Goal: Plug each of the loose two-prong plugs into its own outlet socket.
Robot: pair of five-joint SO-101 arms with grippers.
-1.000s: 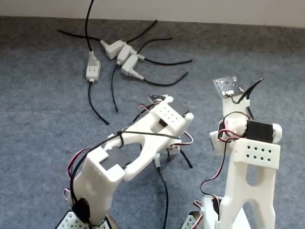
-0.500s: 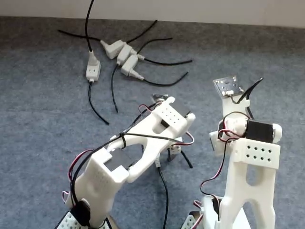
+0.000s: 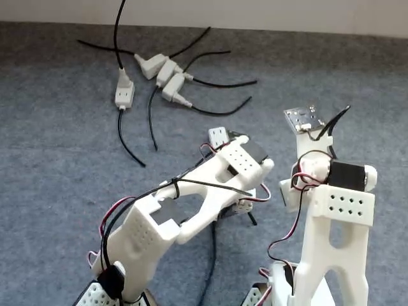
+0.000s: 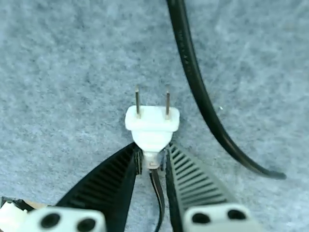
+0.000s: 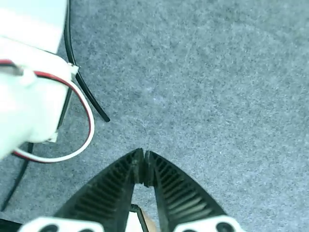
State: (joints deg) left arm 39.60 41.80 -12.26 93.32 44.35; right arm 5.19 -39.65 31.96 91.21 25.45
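- One plug [image 4: 152,123] is in play: the left hand [image 4: 152,157] is closed almost fully, and its fingers pinch the white plug's narrow neck, where its thin cord [image 4: 157,198] leaves it.
- Both prongs point straight away from the hand. The plug's long axis runs in line with the fingers, level over the grey desk [image 4: 58,58]; I cannot tell whether it touches the desk.
- By my judgement the step in hand is closing the left fingers on the plug, and insertion is not yet done.
- Some white sockets [image 3: 162,73] lie clustered in the upper left of the high frame, but one lies near the centre, right beside the left arm. I cannot tell which ones are free.
- The next move calls for travel toward a free socket, prongs squared to its slots, then a push along the plug's axis. The sockets lie loose, so one may slide back.
- The right hand [image 5: 145,166] is closed on nothing, its tips touching, over bare desk.
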